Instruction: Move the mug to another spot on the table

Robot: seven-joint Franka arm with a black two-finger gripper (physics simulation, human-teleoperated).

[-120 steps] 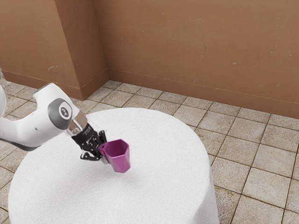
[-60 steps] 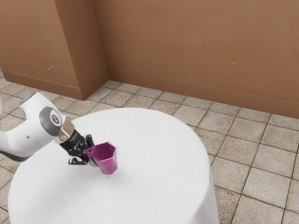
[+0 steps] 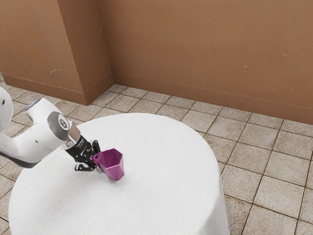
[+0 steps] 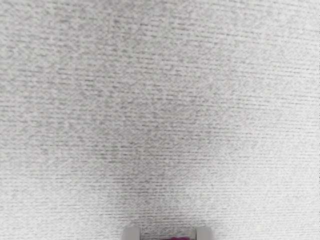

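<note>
The hand (image 3: 96, 159) was noted pinched on the purple mug (image 3: 112, 165), which was held tilted, at or just above the white surface (image 3: 166, 196), toward the exterior view's left. A slip or tip on release was judged possible, caused by the off-centre side grip. Tiled floor (image 3: 254, 147) was recorded beyond.

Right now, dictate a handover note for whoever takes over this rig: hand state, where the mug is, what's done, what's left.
Hand: shut on the purple mug, gripping the side that faces the arm.
Mug: low over the white table, toward the exterior view's left; I cannot tell whether its base touches the cloth.
Done: the mug is grasped.
Left: set it firmly on the chosen spot, open the hand, back away.
</note>
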